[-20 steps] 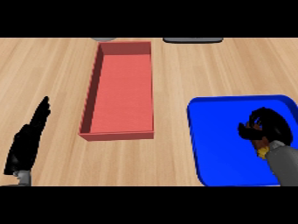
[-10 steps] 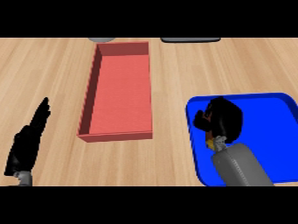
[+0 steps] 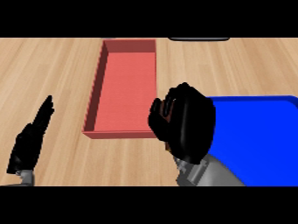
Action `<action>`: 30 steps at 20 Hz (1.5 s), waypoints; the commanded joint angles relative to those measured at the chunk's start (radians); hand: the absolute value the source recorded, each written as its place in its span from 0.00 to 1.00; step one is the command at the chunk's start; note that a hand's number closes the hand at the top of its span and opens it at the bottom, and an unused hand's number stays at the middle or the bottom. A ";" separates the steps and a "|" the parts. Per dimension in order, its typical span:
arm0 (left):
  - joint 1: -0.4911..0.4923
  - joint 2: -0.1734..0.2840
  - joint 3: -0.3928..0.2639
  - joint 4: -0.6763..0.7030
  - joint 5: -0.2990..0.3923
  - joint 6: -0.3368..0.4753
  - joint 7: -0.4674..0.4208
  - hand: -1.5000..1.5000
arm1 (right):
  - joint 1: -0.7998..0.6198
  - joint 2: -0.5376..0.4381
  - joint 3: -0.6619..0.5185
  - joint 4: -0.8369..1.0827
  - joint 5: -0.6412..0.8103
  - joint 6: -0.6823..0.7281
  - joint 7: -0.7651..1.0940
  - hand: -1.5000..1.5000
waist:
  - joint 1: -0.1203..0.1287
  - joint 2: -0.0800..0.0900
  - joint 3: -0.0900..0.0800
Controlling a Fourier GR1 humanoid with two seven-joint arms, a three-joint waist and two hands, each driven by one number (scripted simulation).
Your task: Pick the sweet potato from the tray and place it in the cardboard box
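Below, we saw a pale wood-grain counter (image 3: 48, 65) with a long red open box (image 3: 125, 83), a glossy blue tray (image 3: 267, 144); our right hand (image 3: 186, 127) curled, contents untellable, left hand (image 3: 30, 140) straight-fingered.

No text, label, brand, number or sign can be read on anything in the head view.
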 commanded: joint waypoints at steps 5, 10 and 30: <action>-0.003 -0.028 -0.026 0.034 -0.019 0.002 -0.060 0.50 | -0.320 0.016 0.027 0.065 -0.087 0.081 0.306 1.00 | 0.026 0.014 0.001; -0.071 -0.014 -0.011 0.021 -0.008 -0.010 0.025 0.50 | -0.491 0.016 -0.095 0.289 -0.192 0.046 0.259 1.00 | 0.046 0.020 0.001; -0.073 -0.026 -0.037 0.012 -0.004 -0.044 -0.002 0.50 | -0.694 0.016 -0.293 1.049 -0.527 -0.301 -0.002 0.00 | 0.114 0.042 0.001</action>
